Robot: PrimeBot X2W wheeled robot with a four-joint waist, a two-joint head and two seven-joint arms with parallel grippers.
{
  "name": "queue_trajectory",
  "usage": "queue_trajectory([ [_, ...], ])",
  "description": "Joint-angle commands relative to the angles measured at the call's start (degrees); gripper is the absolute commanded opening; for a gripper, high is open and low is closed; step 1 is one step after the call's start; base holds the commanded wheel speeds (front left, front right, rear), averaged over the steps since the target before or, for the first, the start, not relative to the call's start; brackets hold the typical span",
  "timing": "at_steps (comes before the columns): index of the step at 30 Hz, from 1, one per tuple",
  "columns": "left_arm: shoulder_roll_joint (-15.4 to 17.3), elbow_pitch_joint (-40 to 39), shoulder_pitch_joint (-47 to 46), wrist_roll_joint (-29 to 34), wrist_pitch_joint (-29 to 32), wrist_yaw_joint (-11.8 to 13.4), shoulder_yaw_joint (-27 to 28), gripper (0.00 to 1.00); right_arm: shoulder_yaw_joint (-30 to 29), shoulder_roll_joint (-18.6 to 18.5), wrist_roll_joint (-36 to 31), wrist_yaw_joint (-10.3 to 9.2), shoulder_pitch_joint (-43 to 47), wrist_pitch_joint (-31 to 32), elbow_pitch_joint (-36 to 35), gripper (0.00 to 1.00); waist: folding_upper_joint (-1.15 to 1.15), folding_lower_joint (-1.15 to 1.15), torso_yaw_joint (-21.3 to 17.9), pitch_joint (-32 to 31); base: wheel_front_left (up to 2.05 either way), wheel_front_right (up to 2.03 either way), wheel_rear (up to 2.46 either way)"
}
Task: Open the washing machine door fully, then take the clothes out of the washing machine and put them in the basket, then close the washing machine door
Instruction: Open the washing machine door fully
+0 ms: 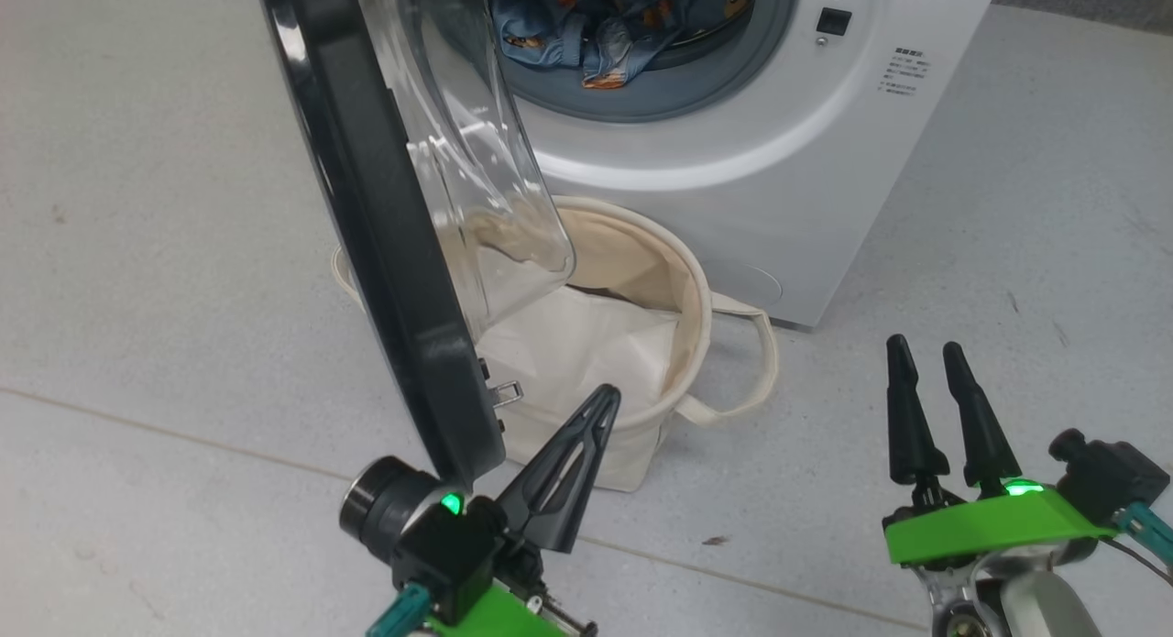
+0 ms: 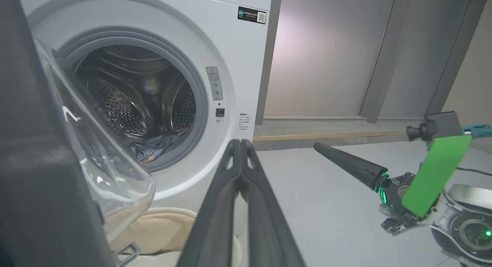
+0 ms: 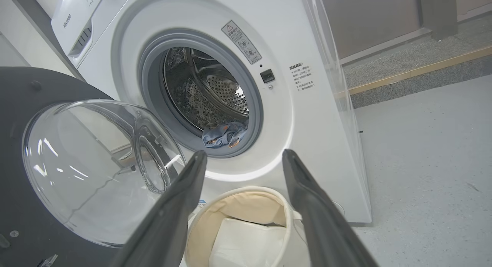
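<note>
Blue printed clothes (image 1: 596,32) lie in the bottom of the drum of the washing machine (image 1: 779,160), at 12 o'clock in the head view, with one fold draped onto the grey seal. Washing machine door (image 1: 385,225) stands open, seen edge-on: black rim runs from 11 o'clock down to 6 o'clock, clear glass bulge faces the machine. Basket (image 1: 698,293) sits on the floor (image 1: 137,252) just in front of the machine, under the drum opening, partly behind the door glass. A plain white sheet (image 1: 577,344) lies inside it. Left hand (image 1: 602,400) at 6 o'clock: fingers pressed together, gripping nothing, just beside the rim's lower end; contact with the rim cannot be told. Right hand (image 1: 924,345) at 4 o'clock: fingers parted wide, empty, over bare floor, well apart from basket and door.
</note>
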Motion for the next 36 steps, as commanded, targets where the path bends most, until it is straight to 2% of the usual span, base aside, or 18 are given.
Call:
queue_trajectory([
  [1,0.5,-0.6,-2.4,0.9,0.2,0.7,1.9,0.0,1.0,0.1,0.6,0.05,-1.7,-0.7,-1.5,1.0,0.0,0.0,0.1,0.2,0.0,0.0,0.0],
  [13,0.8,6.9,-4.6,0.6,-1.2,3.2,4.1,0.0,0.7,0.1,1.0,0.05,-1.6,-0.7,-1.2,1.0,0.0,0.0,1.4,0.6,0.0,0.0,0.0],
  [17,0.7,7.6,-5.3,-0.1,-2.2,4.2,5.2,0.0,1.0,0.1,-0.8,0.05,-1.7,-0.7,-1.7,1.0,0.0,0.0,2.0,0.8,0.0,0.0,0.0],
  [24,0.7,9.0,-5.9,-0.4,-2.8,5.8,6.4,0.0,1.1,0.1,-0.4,0.05,-1.7,-0.7,-1.8,1.0,0.0,0.0,3.0,0.9,0.0,0.0,0.0],
  [36,0.7,9.5,-5.0,-1.2,-3.1,7.2,6.4,0.0,0.8,0.1,-0.5,0.05,-1.6,-0.7,-1.5,1.0,0.0,0.0,5.7,0.4,0.0,0.0,0.0],
])
